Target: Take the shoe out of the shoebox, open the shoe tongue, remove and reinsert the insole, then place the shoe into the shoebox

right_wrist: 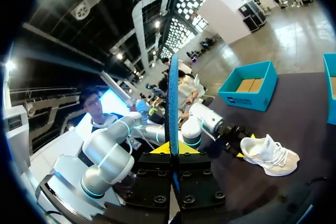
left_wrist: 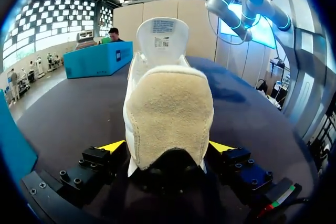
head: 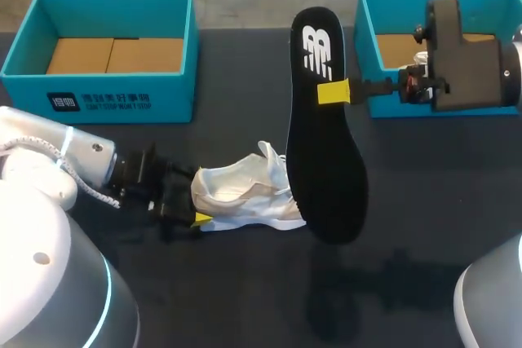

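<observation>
A white shoe stands on its sole on the dark table, tongue folded out. My left gripper is at its heel. In the left wrist view the tan-lined heel sits between the spread fingers of that gripper, which is open. My right gripper is shut on the black insole and holds it in the air over the shoe's toe end. The right wrist view shows the insole edge-on, pinched in the gripper, and the shoe lies beyond on the table.
A teal shoebox with cardboard inside stands at the back left. A second teal box stands at the back right, partly behind my right arm. The left box also shows in the right wrist view.
</observation>
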{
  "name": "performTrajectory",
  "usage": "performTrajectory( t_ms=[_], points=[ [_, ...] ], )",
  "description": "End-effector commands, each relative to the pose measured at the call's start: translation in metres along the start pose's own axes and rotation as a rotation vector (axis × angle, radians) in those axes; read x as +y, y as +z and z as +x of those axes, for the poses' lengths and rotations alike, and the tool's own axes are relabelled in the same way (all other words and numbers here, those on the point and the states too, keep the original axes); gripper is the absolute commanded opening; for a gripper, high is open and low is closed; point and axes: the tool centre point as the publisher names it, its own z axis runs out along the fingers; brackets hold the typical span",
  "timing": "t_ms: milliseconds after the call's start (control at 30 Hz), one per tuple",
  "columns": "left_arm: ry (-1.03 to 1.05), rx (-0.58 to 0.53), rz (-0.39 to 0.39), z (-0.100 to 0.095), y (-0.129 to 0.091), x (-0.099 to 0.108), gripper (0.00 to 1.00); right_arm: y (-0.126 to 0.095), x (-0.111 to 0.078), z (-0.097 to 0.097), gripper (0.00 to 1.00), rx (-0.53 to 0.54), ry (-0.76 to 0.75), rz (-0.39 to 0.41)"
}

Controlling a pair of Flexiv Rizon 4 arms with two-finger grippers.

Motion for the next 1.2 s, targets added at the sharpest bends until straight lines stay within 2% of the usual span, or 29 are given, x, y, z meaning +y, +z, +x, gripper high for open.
performTrajectory(
  t_ms=[33, 233, 400, 467, 600, 1200],
  points=[
    [-0.007, -0.012, -0.064, 0.004, -0.014, -0.008, 1.0, 0.004, -0.004, 0.01, 0.0, -0.014, 0.002, -0.012],
    [-0.017, -0.014, -0.041, 0.0, -0.03, -0.008, 1.0, 0.004, -0.004, 0.01, 0.0, -0.014, 0.002, -0.012],
    [-0.051, 0.031, -0.055, -0.005, -0.044, -0.009, 1.0, 0.004, -0.004, 0.01, 0.0, -0.014, 0.002, -0.012],
    [-0.053, 0.012, -0.091, -0.007, -0.05, -0.009, 1.0, 0.004, -0.004, 0.01, 0.0, -0.014, 0.002, -0.012],
    [-0.044, -0.004, -0.109, -0.007, -0.061, -0.011, 1.0, 0.004, -0.004, 0.01, 0.0, -0.014, 0.002, -0.012],
    [-0.044, -0.004, -0.109, -0.007, -0.061, -0.011, 1.0, 0.004, -0.004, 0.01, 0.0, -0.014, 0.002, -0.012]
  ],
)
